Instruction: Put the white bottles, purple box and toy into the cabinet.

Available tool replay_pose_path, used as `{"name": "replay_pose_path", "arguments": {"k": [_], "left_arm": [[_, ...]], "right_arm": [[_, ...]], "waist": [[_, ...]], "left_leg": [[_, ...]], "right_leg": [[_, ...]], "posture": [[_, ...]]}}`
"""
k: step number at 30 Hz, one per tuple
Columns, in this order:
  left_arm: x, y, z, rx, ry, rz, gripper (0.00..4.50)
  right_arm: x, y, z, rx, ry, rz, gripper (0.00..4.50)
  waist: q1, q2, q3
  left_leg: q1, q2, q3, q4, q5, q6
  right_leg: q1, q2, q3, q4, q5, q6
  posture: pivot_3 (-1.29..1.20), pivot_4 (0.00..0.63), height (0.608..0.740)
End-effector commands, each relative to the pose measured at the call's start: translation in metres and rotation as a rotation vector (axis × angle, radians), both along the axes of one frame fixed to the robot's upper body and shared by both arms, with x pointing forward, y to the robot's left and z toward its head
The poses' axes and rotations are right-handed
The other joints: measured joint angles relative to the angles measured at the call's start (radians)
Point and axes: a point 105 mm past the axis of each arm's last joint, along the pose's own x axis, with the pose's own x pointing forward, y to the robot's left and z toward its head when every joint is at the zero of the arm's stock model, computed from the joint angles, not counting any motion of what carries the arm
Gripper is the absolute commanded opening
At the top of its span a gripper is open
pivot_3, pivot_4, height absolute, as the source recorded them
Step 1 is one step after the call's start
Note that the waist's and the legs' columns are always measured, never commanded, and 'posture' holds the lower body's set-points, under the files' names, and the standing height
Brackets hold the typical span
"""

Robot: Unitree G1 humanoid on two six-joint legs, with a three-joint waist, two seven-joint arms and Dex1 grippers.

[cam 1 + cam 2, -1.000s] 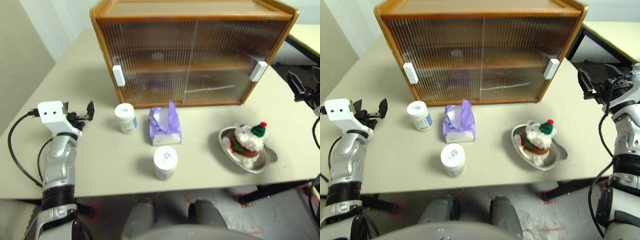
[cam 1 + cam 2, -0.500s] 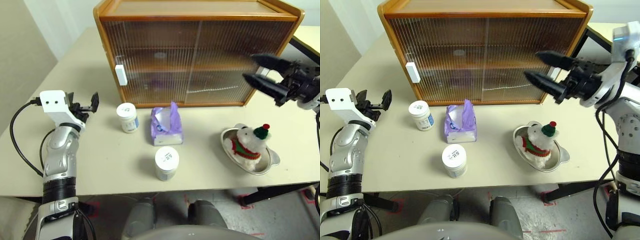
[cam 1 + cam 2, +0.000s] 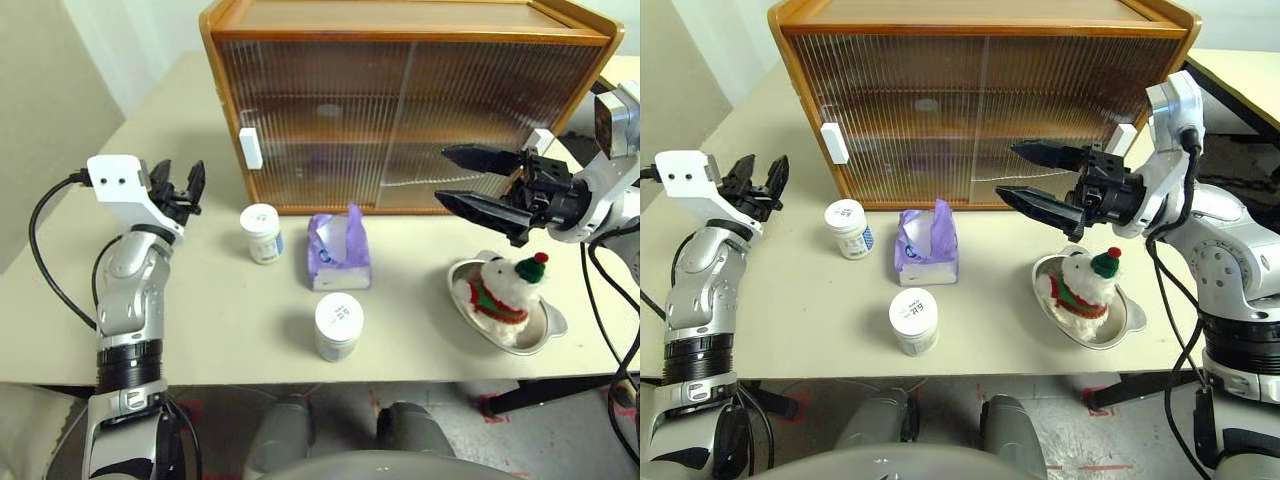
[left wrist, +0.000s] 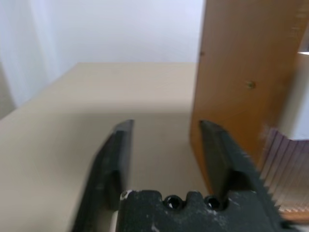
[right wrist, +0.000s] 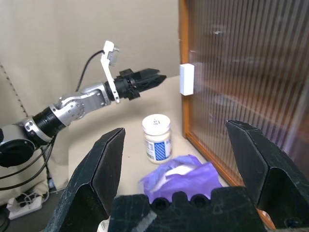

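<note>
The cabinet (image 3: 410, 100) stands at the back of the table, both ribbed doors shut, with white handles at its left (image 3: 250, 148) and right (image 3: 540, 140). In front of it are one white bottle (image 3: 262, 232), the purple box (image 3: 338, 250) and, nearer me, a second white bottle (image 3: 338, 325). The toy (image 3: 505, 290) sits in a silver dish at the right. My right gripper (image 3: 441, 175) is open and points left in front of the right door, above and left of the toy. My left gripper (image 3: 180, 180) hovers left of the cabinet's corner, its fingers partly apart and empty.
The silver dish (image 3: 545, 330) lies close to the table's front right edge. Another table (image 3: 1240, 75) stands behind on the right. Bare tabletop (image 3: 200, 300) stretches between my left arm and the bottles. In the right wrist view the left handle (image 5: 187, 79) sits beyond the far bottle (image 5: 157, 130).
My right gripper has swung in from the far right to the front of the right door, pointing left. My left gripper has risen slightly towards the cabinet, its fingers narrower.
</note>
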Motion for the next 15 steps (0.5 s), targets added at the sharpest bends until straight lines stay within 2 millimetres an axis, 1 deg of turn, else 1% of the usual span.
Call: {"name": "replay_pose_path", "arguments": {"k": [1,4,15], "left_arm": [[0.001,-0.015,-0.002,-0.027,0.012,-0.077,1.22],[0.005,-0.027,-0.001,-0.039,0.011,-0.128,0.05],[0.017,-0.050,0.006,-0.060,0.000,-0.219,0.05]], "right_arm": [[-0.001,0.005,-0.001,-0.004,-0.003,0.009,4.50],[0.000,0.006,0.000,0.004,-0.010,0.002,4.50],[0.003,0.009,0.003,0.018,-0.032,-0.017,4.50]], "waist": [[0.002,0.000,0.000],[0.007,0.000,0.000],[0.014,0.000,0.000]], "left_leg": [[0.000,0.000,0.000,0.000,0.000,0.000],[-0.001,0.000,0.000,0.000,0.000,0.000],[-0.003,0.000,0.000,0.002,0.001,0.001]], "right_leg": [[0.000,0.000,0.000,0.000,0.000,0.000],[-0.001,0.000,0.000,0.000,0.000,0.000],[-0.002,0.002,0.000,0.000,0.001,0.000]], "posture": [[0.04,0.000,0.740],[0.04,0.000,0.740],[0.03,0.000,0.740]]}}
